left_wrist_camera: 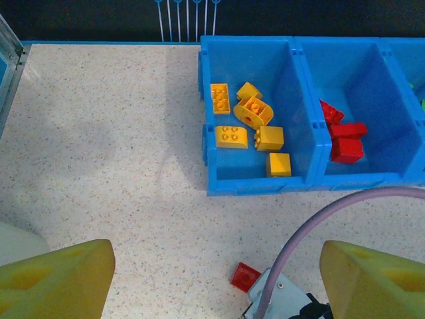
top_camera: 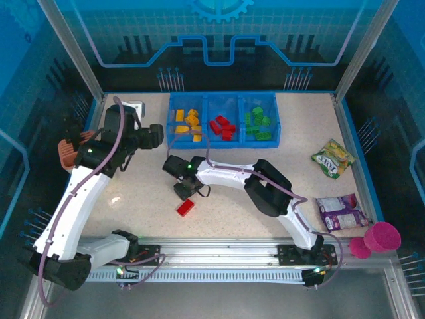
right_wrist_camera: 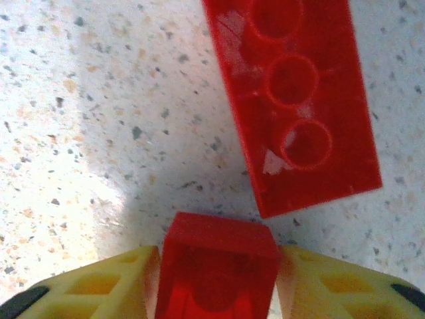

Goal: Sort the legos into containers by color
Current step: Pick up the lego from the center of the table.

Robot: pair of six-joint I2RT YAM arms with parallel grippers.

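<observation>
My right gripper (right_wrist_camera: 218,260) is down at the table, closing on a small red lego (right_wrist_camera: 219,279). Just ahead of it a long red lego (right_wrist_camera: 292,100) lies hollow side up, also seen as the long red lego (top_camera: 185,207) in the top view, with the right gripper (top_camera: 183,191) just behind it. My left gripper (left_wrist_camera: 216,256) hangs open and empty to the left of the blue containers (left_wrist_camera: 259,185). Yellow-orange legos (left_wrist_camera: 247,123) fill the left compartment, red legos (top_camera: 223,126) the middle, green legos (top_camera: 257,123) the right.
Two snack packets (top_camera: 333,158) (top_camera: 340,211) lie at the right. A magenta cup (top_camera: 382,236) sits at the near right corner and a salmon-pink holder (top_camera: 66,151) at the left edge. The right arm's cable (left_wrist_camera: 312,226) arcs across below the tray.
</observation>
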